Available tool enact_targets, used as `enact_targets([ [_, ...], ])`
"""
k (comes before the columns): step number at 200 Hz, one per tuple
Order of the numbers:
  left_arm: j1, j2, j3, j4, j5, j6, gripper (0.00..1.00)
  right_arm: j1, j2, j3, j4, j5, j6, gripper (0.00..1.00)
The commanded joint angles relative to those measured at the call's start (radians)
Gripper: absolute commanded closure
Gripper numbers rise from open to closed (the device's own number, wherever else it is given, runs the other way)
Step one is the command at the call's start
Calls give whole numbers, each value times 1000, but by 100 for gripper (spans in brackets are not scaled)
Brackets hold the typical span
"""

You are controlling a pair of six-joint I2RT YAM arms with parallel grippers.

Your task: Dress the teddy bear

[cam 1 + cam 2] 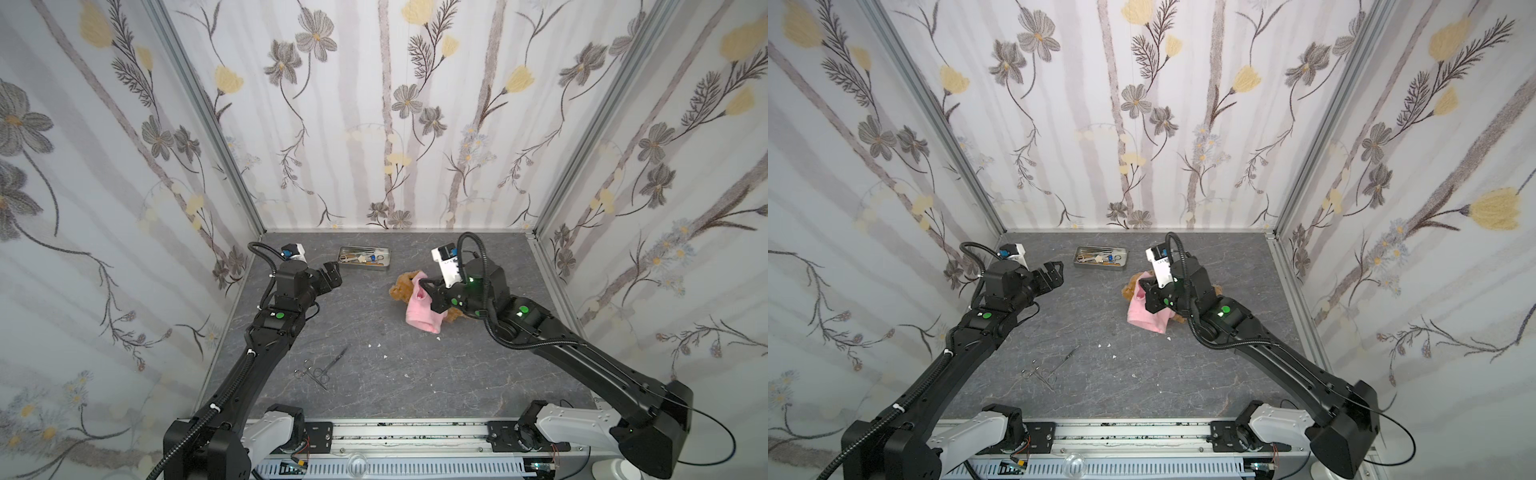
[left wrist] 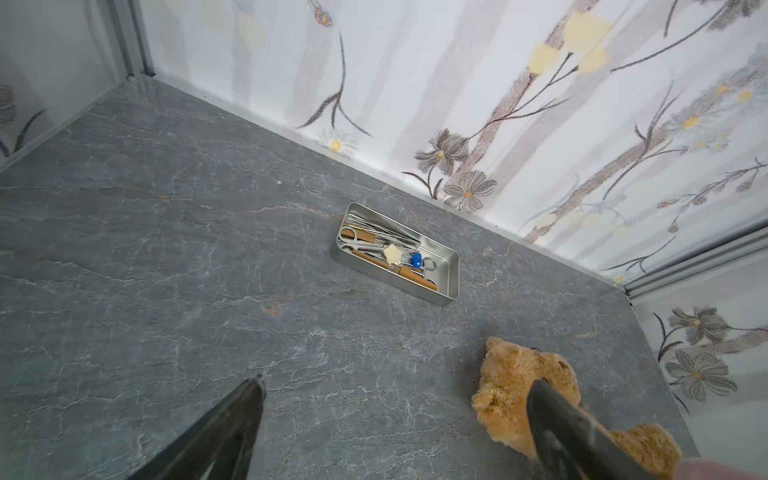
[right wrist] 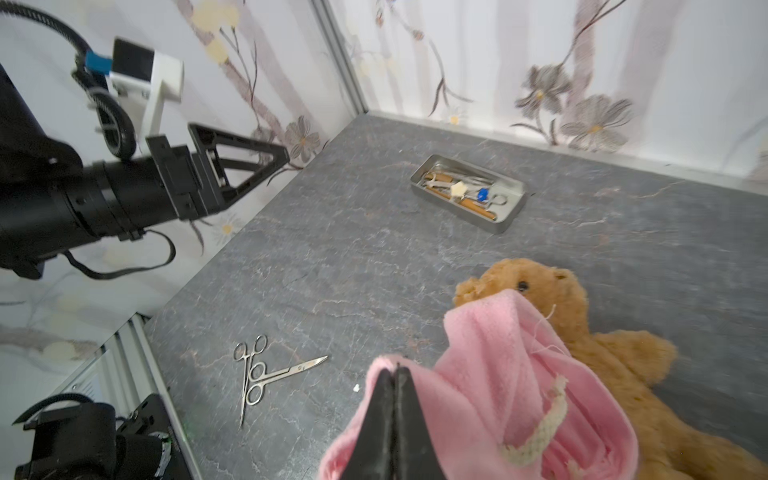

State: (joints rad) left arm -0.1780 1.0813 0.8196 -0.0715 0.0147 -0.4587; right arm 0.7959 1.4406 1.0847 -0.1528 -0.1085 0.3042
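The teddy bear (image 1: 402, 286) (image 1: 1130, 287), golden-brown and fluffy, lies on the grey table right of the middle in both top views. A pink shirt (image 1: 419, 316) (image 1: 1144, 318) is draped over its body and lower face. In the right wrist view the bear's head (image 3: 540, 282) pokes out above the pink shirt (image 3: 490, 353). My right gripper (image 3: 397, 368) (image 1: 424, 284) is shut on an edge of the shirt. My left gripper (image 1: 332, 270) (image 2: 398, 382) hovers open and empty at the back left, well away from the bear (image 2: 511, 374).
A metal tin (image 1: 386, 266) (image 2: 451, 266) holding small tools stands near the back wall. Two pairs of scissor-like steel tools (image 1: 320, 368) (image 3: 266, 374) lie at the front left of the table. Patterned walls close in three sides.
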Motion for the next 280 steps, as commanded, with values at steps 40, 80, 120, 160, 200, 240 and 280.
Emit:
enact_targets([
  [40,60,-121,-49,-49,10,-83,0,122,668,450,175,-160,98,62],
  [80,19,-182,-116,-52,54,-35,0,42,509,255,187,-112,59,49],
  [120,-239,-16,-131,-47,-4,72,4,-103,257,-61,176,-56,69,47],
  [160,-329,313,-93,25,132,-41,20,-251,101,-207,184,48,75,42],
  [200,-374,522,-98,215,140,-187,32,-394,180,-254,317,-114,139,36],
  [240,-370,670,-31,338,63,-250,35,-444,191,-323,292,-143,155,37],
  [280,-354,716,80,349,18,-263,29,-446,52,-502,308,-197,188,39],
])
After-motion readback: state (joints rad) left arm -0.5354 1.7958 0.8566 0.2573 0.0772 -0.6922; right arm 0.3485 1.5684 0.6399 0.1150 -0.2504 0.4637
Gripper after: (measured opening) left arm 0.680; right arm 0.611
